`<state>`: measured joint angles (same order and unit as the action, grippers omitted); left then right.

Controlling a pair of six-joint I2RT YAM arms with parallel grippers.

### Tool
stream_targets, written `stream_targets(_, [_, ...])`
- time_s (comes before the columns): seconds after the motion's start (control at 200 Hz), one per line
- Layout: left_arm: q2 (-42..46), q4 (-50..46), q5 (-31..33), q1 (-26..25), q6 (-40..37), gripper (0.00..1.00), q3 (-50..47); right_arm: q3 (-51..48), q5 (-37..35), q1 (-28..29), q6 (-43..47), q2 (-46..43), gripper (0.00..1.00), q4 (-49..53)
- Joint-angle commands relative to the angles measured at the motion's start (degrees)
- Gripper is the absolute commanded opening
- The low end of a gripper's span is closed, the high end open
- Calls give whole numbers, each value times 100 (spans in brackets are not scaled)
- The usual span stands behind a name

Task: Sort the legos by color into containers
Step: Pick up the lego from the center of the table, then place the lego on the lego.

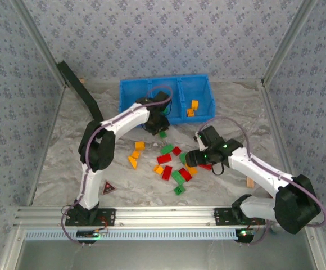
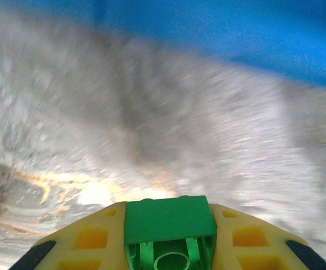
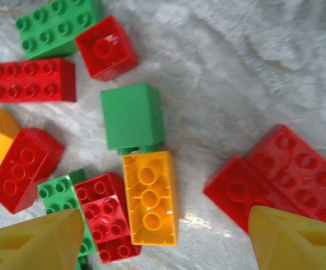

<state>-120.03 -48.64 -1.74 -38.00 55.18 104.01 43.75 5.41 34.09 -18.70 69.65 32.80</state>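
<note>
My left gripper hangs just in front of the blue bin, shut on a green lego that sits between its yellow fingers. The left wrist view is blurred, with the bin wall across the top. Two orange legos lie in the bin's right compartment. My right gripper hovers open over the pile of red, green and orange legos. An upside-down orange lego lies between its spread fingers, touching a green block and a red one.
Orange legos lie left of the pile. A dark triangle with red marking sits near the left arm's base. There is a wooden piece by the right arm and a black strap at the back left. Patterned walls enclose the table.
</note>
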Motion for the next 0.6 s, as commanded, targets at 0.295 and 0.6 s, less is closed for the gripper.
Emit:
stream_targets(0.295, [-902, -683, 640, 527, -801, 22, 2504, 18, -399, 404, -178, 707, 61, -297])
stream_targets(0.6, [-2239, -1102, 551, 665, -1011, 22, 4135, 98, -557, 516, -246, 1394, 56, -423])
